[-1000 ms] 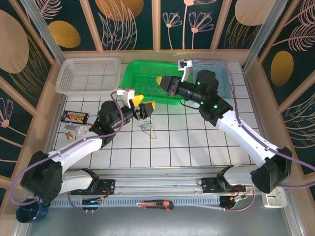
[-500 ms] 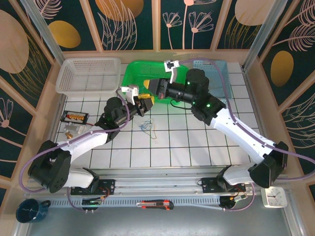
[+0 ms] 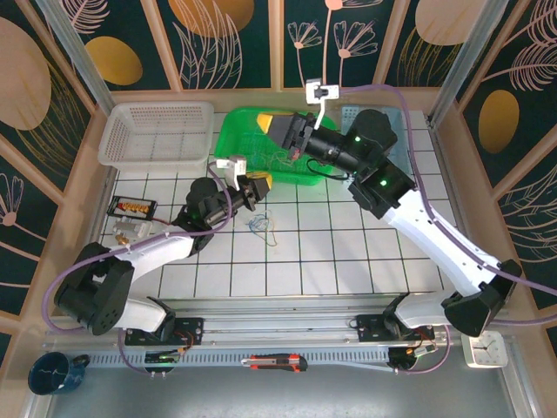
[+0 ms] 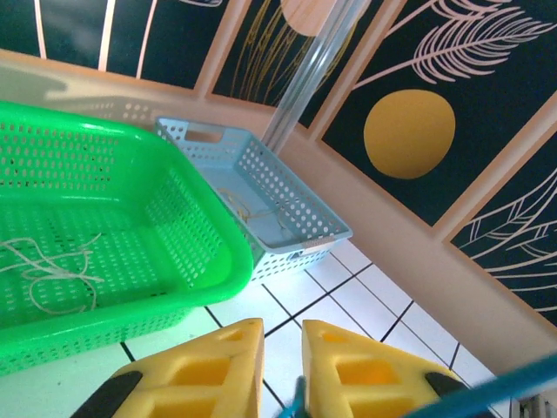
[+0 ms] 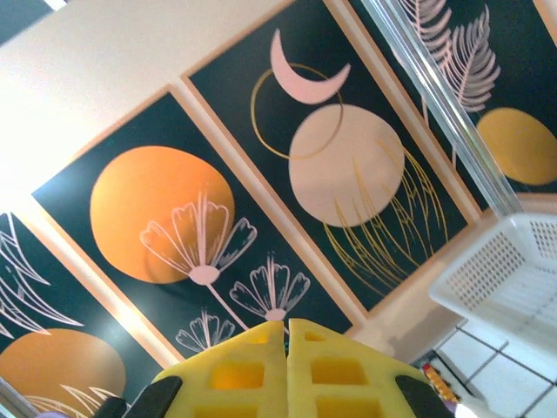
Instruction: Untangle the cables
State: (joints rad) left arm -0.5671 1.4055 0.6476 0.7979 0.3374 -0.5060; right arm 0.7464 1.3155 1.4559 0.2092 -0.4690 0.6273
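Observation:
A small tangle of blue cables (image 3: 261,225) lies on the white tiles in front of the green basket (image 3: 228,131). My left gripper (image 3: 259,185) (image 4: 282,326) hovers well above and behind it. Its yellow jaws are drawn nearly together, with a blue strand (image 4: 300,402) between them. My right gripper (image 3: 271,124) (image 5: 286,324) is raised over the green basket and tilted up toward the wall. It is shut. Pale cables (image 4: 52,274) (image 3: 277,158) lie inside the green basket, and a tan cable (image 4: 252,207) lies in the blue basket (image 4: 296,222).
A white basket (image 3: 157,131) (image 5: 505,270) stands at the back left and the blue basket (image 3: 400,131) at the back right. A small tray of connectors (image 3: 130,207) sits at the left edge. A utility knife (image 3: 277,361) lies on the front rail.
My left jaws went from wide open to nearly together and the gripper edged toward the green basket. My right gripper swung left, then rose over the basket, still shut.

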